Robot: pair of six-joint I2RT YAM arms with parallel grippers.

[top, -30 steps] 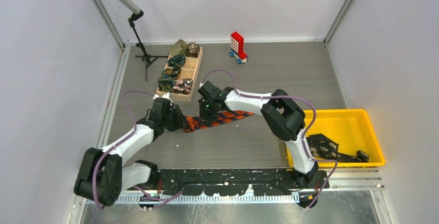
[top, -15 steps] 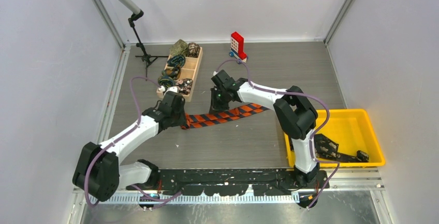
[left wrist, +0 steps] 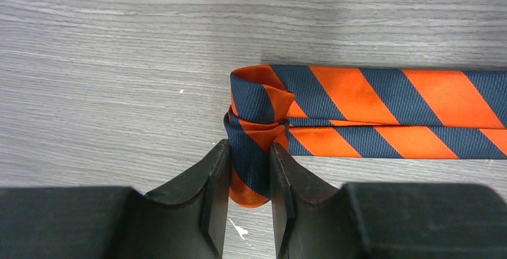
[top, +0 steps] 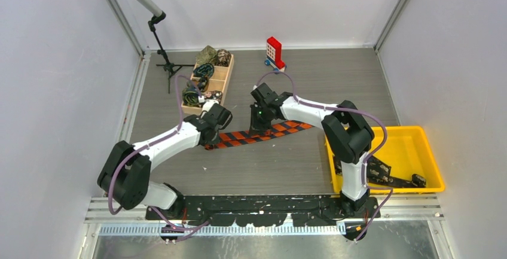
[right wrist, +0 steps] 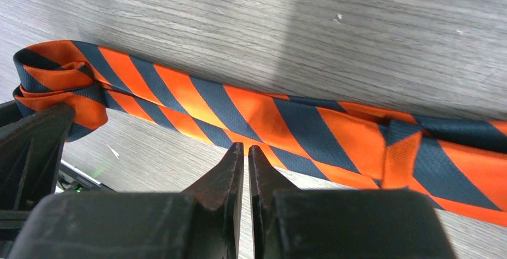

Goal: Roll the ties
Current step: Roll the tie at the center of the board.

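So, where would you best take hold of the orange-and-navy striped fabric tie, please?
The striped tie's folded end, from above, pinched across the fold: it bunches up there, while the rest lies flat on the table.

- The striped tie [top: 242, 137] lay across the middle of the table [top: 323, 79]; on its near side the boards were bare down to the arm bases.
- The left gripper [left wrist: 250, 154] blocked the tie's left end, and the right gripper [right wrist: 246, 151] stood over its middle.
- Just beyond the tie's left end, the wooden tray [top: 226, 78] narrowed the passage.
- Well beyond the tie stood the toy block [top: 274, 51], with open boards between.
- Right of the tie, past a bare strip, the yellow bin [top: 418, 132] barred the way.
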